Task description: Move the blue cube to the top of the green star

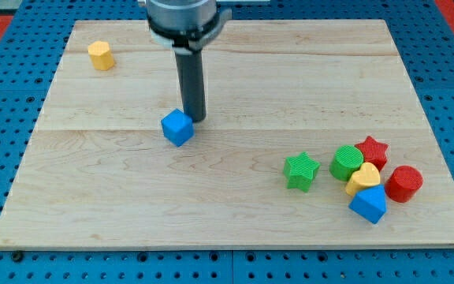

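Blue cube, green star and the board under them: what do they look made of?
Blue cube: probably plastic, matte, with an even saturated colour. Green star: likely the same, with fine ridges that suggest printing. Board: pale wood planks, grain and seams showing, satin finish. My tip sits just right of the cube.

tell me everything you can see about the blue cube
The blue cube is a small, solid bright-blue block with a matte, plastic-like look, turned so one corner faces the view's bottom. It sits flat on the wooden board, left of centre, alone and far from the green star and the cluster at the view's right. My tip stands right against its upper right side, seemingly touching it. Nothing else touches it.
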Tool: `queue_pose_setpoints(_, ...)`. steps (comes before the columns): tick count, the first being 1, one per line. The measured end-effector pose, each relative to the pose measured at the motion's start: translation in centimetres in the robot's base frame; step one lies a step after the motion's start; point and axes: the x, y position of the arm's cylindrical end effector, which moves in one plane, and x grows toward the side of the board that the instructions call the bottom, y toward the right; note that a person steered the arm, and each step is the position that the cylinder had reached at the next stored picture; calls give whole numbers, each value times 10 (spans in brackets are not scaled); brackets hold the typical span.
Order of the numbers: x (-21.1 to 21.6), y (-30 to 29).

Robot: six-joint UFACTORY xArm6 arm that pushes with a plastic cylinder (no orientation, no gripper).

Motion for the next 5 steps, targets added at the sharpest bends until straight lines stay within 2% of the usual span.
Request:
queue_pose_setpoints(1,-61,-30)
queue_pose_setpoints(2,-50,-62)
queue_pose_setpoints(3,10,-74)
queue_pose_setpoints(4,31,15)
queue_pose_setpoints(5,40,25)
